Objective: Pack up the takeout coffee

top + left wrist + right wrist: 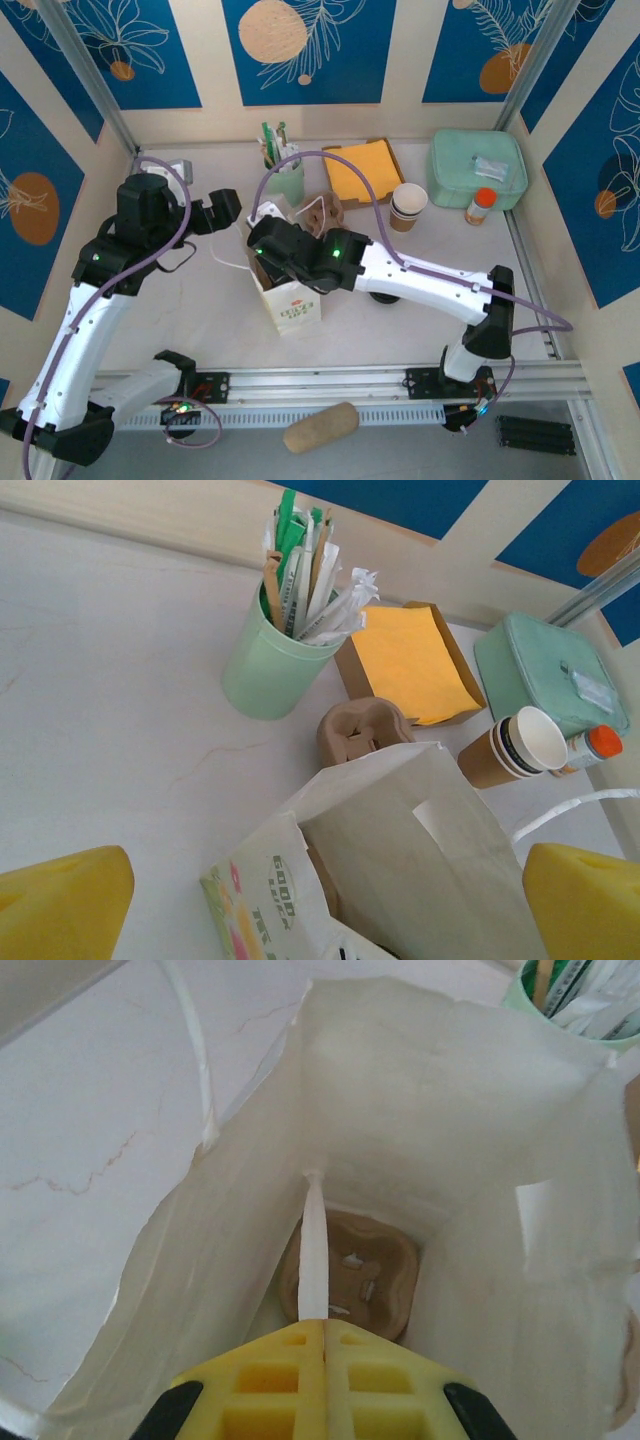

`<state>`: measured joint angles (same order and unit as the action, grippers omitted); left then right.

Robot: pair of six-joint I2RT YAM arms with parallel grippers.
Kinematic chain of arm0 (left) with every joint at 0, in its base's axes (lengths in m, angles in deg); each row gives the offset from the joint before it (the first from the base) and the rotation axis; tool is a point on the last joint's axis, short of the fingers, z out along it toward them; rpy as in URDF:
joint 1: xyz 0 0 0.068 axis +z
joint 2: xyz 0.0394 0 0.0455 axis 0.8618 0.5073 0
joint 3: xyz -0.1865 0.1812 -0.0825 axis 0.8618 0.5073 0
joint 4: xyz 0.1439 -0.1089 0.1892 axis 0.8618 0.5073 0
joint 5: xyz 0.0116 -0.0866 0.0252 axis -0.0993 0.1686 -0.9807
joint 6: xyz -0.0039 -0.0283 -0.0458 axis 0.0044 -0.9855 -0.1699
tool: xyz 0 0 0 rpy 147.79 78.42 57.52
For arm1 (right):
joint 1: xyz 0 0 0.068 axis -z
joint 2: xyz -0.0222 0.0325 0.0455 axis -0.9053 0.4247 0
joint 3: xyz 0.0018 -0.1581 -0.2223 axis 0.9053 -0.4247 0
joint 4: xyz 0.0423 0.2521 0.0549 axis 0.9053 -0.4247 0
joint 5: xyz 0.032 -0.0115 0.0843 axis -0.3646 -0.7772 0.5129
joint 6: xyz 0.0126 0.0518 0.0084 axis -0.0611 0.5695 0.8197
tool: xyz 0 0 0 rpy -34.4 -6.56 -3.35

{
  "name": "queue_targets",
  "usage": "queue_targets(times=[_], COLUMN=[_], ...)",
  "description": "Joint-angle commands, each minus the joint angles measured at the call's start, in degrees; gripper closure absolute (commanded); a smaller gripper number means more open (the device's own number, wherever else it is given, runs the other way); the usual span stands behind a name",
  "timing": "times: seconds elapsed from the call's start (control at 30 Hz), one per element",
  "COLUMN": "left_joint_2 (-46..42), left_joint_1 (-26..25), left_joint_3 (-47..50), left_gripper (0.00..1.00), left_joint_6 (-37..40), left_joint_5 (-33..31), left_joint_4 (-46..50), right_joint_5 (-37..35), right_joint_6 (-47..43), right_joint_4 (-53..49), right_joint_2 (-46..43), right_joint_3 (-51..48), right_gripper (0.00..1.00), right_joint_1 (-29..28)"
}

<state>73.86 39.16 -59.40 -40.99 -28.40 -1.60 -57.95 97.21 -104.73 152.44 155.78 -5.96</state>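
A white paper bag (297, 305) stands open in the middle of the table. My right gripper (268, 258) hangs over its mouth, shut on a thin white paper-wrapped stick. In the right wrist view the closed yellow jaws (325, 1328) point down into the bag (480, 1160), where a brown pulp cup carrier (370, 1270) lies on the bottom. My left gripper (226, 208) is open just left of the bag (440, 860), its yellow fingers (65, 900) wide apart with nothing between them. The takeout coffee is out of view.
Behind the bag are a second brown carrier (325, 210), a green cup of utensils (285, 180), a box of orange napkins (362, 168), a stack of lidless cups (408, 205), a mint container (478, 165) and an orange-capped bottle (481, 206).
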Motion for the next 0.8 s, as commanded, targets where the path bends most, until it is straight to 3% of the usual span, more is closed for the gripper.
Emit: queue_targets(times=[0.0, 0.2, 0.57, 0.77], left_joint_2=[-0.66, -0.58, -0.04, 0.41], left_joint_1=[0.5, 0.47, 0.39, 0.41], left_joint_3=[0.75, 0.79, 0.53, -0.78], left_gripper=[0.0, 0.01, 0.01, 0.01], left_joint_6=[-1.03, -0.98, -0.98, -0.33], left_joint_5=[1.23, 1.47, 2.6, 4.46], left_joint_4=[-1.05, -1.36, -2.5, -2.93], right_joint_5=[2.96, 6.43, 19.93, 21.9], right_joint_6=[1.89, 3.21, 5.99, 6.83], right_joint_4=[0.44, -2.41, -5.68, -7.16], right_joint_2=[0.93, -0.19, -3.88, -4.86], right_joint_3=[0.72, 3.61, 9.84, 12.01], right_gripper=[0.85, 0.57, 0.34, 0.01], right_joint_1=[-0.32, -0.13, 5.95, 9.59])
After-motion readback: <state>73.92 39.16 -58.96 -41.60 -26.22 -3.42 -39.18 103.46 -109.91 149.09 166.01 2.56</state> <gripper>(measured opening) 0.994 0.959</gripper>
